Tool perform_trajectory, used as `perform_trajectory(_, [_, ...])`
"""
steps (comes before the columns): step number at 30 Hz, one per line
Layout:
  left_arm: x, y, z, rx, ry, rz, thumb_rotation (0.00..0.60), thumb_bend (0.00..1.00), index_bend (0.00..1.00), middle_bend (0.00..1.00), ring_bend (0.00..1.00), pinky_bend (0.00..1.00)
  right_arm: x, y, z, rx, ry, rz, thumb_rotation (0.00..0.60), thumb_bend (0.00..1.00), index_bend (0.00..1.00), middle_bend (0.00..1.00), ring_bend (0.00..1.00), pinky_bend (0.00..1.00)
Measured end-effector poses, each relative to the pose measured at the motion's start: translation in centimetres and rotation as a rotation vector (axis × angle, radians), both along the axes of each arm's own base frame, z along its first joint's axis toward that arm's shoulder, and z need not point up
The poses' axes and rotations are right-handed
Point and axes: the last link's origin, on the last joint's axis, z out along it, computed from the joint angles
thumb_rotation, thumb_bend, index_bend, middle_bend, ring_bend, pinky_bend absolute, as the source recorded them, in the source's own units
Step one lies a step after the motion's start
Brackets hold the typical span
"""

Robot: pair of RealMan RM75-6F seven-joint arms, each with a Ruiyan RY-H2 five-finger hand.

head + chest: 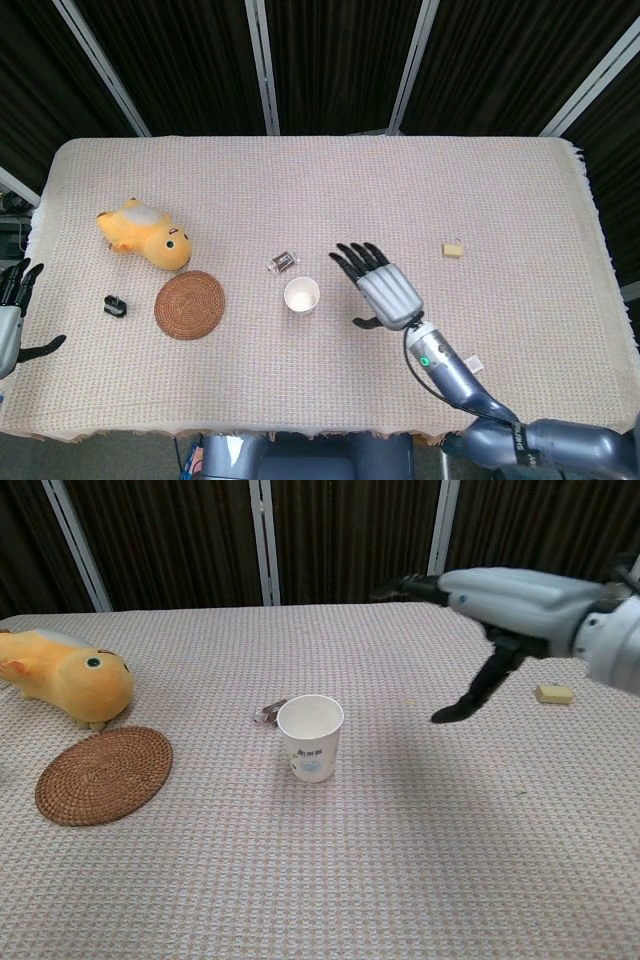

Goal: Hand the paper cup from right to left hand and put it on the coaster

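left hand (14,318): cut by head view's left edge | wrapped item (268,715): partly behind paper cup (311,738), seemingly a candy | plush toy (62,677): clipped at chest view's left edge

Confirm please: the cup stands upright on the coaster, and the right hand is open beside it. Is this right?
Not quite. The cup stands upright on the table cloth, to the right of the coaster and apart from it, as the head view shows. The right hand is indeed open beside it.
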Motion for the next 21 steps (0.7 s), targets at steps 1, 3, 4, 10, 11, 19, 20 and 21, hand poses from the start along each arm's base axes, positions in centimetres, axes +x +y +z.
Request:
perform_trajectory(1, [0.2, 0.0, -0.1, -0.009, -0.006, -0.011, 0.600, 0.00, 0.00, 0.00, 0.00, 0.00, -1.2, 0.4, 1.2, -0.031, 0.008, -0.001, 0.600, 0.00, 0.00, 0.00, 0.00, 0.01])
perform_trajectory(3, [0.9, 0.2, -0.5, -0.038, -0.020, -0.048, 0.600, 0.00, 0.00, 0.00, 0.00, 0.00, -3.0, 1.0, 2.7, -0.066, 0.007, -0.006, 0.600, 0.00, 0.00, 0.00, 0.00, 0.00])
perform_trajectory(4, [1.3, 0.3, -0.7, -0.051, -0.024, -0.069, 0.600, 0.00, 0.00, 0.00, 0.00, 0.00, -4.1, 1.5, 3.4, -0.081, -0.005, -0.016, 0.600, 0.00, 0.00, 0.00, 0.00, 0.00])
perform_trajectory(10, [5.6, 2.8, -2.9, -0.163, -0.013, -0.262, 0.600, 0.00, 0.00, 0.00, 0.00, 0.00, -11.0, 3.8, 7.1, -0.194, -0.045, -0.088, 0.600, 0.00, 0.00, 0.00, 0.00, 0.00])
perform_trajectory(11, [6.5, 3.5, -3.5, -0.187, -0.008, -0.290, 0.600, 0.00, 0.00, 0.00, 0.00, 0.00, -11.9, 4.3, 7.5, -0.210, -0.039, -0.097, 0.600, 0.00, 0.00, 0.00, 0.00, 0.00])
perform_trajectory(19, [13.1, 7.2, -8.0, -0.335, 0.021, -0.468, 0.600, 0.00, 0.00, 0.00, 0.00, 0.03, -15.8, 7.5, 8.8, -0.282, 0.049, -0.163, 0.600, 0.00, 0.00, 0.00, 0.00, 0.00])
perform_trajectory(20, [14.1, 7.6, -8.8, -0.363, 0.030, -0.484, 0.600, 0.00, 0.00, 0.00, 0.00, 0.04, -16.0, 7.6, 8.8, -0.288, 0.067, -0.168, 0.600, 0.00, 0.00, 0.00, 0.00, 0.00])
perform_trajectory(21, [14.9, 7.8, -9.5, -0.384, 0.038, -0.495, 0.600, 0.00, 0.01, 0.00, 0.00, 0.05, -16.2, 7.8, 8.9, -0.294, 0.085, -0.171, 0.600, 0.00, 0.00, 0.00, 0.00, 0.00])
